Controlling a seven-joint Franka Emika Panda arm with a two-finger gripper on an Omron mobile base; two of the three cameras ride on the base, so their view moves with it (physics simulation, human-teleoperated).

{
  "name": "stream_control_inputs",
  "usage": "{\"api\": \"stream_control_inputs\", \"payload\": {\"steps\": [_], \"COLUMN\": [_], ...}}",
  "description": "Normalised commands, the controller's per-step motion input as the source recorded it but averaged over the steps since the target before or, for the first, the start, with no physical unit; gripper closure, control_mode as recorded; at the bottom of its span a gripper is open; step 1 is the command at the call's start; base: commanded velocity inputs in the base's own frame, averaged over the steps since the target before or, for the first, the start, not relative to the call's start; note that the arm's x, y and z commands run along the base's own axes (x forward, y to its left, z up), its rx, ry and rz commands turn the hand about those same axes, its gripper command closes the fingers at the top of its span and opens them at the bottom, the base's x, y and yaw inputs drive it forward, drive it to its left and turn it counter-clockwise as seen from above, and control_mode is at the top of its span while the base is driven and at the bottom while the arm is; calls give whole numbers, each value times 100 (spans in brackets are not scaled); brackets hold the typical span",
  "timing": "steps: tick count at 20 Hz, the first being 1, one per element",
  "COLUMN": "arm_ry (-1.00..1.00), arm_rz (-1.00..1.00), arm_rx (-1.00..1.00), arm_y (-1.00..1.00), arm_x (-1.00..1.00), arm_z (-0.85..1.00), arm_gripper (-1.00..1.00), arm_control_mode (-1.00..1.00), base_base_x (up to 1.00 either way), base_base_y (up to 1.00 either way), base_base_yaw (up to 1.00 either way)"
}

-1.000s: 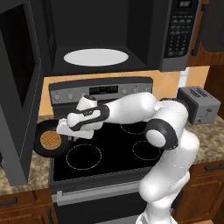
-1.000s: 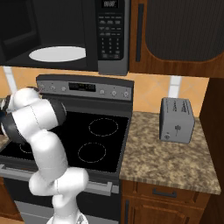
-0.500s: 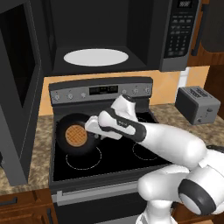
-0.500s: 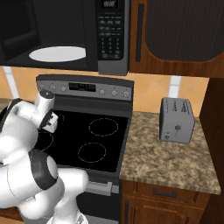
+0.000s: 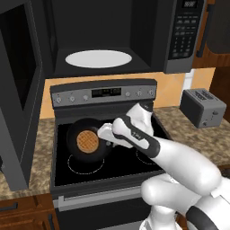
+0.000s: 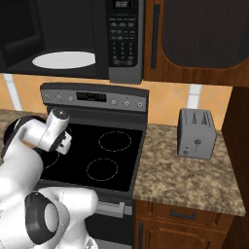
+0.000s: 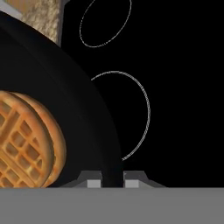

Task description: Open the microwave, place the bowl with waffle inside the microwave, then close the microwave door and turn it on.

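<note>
The door (image 5: 18, 90) stands swung open at the left. The bowl (image 5: 88, 143) with the waffle (image 5: 87, 140) has been carried from the stove's left edge to above its left burners and now hangs higher. The gripper (image 5: 104, 134) pinches the bowl's right rim between narrow fingers (image 7: 92, 180). Next comes the lift up to the turntable (image 5: 98, 58) in the microwave (image 5: 179, 36).

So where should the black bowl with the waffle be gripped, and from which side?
Best by its thin rim, one jaw inside and one outside, as the gripper does now on the bowl. The side towards the stove's middle suits, since the arm reaches from there. The bowl is shallow and wide, too broad to span, and the waffle sits in the centre, leaving the rim free.
</note>
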Motion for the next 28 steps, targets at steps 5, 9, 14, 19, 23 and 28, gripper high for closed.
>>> {"api": "stream_control_inputs", "payload": {"steps": [5, 9, 14, 19, 23, 28], "arm_ry": [0, 0, 0, 0, 0, -3], "arm_rz": [-5, -13, -17, -19, -18, -25], "arm_rx": [1, 9, 8, 7, 11, 7], "arm_y": [-40, -45, -30, -19, -6, -2], "arm_x": [-18, -24, -30, -1, 0, 0], "arm_z": [67, 100, 100, 100, 100, 96], "arm_gripper": [100, 100, 100, 100, 100, 100], "arm_control_mode": [-100, -100, -100, -100, -100, -100], "base_base_x": [0, 0, 0, 0, 0, 0], "base_base_y": [0, 0, 0, 0, 0, 0], "base_base_yaw": [0, 0, 0, 0, 0, 0]}}
